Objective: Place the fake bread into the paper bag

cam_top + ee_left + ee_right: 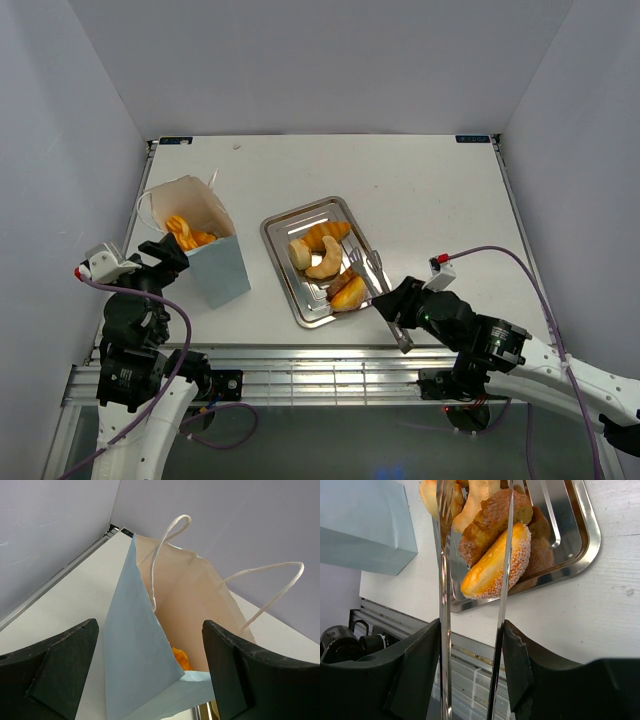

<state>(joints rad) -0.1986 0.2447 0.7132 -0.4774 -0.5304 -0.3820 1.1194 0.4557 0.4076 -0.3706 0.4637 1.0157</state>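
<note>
The paper bag [215,262] stands upright at the left, pale blue outside, with white string handles; it also fills the left wrist view [137,650]. Orange fake bread [187,234] lies inside it, a bit showing in the left wrist view [181,658]. More fake bread [322,252] lies on the silver tray [272,232], including a sugared orange piece [492,567]. My left gripper [168,256] is open at the bag's near-left edge, its jaws wide apart [150,630]. My right gripper [470,635] holds metal tongs [443,600], whose arms reach over the tray's near pastries.
The tray [580,555] sits mid-table, just right of the bag. The table's near edge and metal rail [300,355] run below the tray. Grey walls close in on the left, back and right.
</note>
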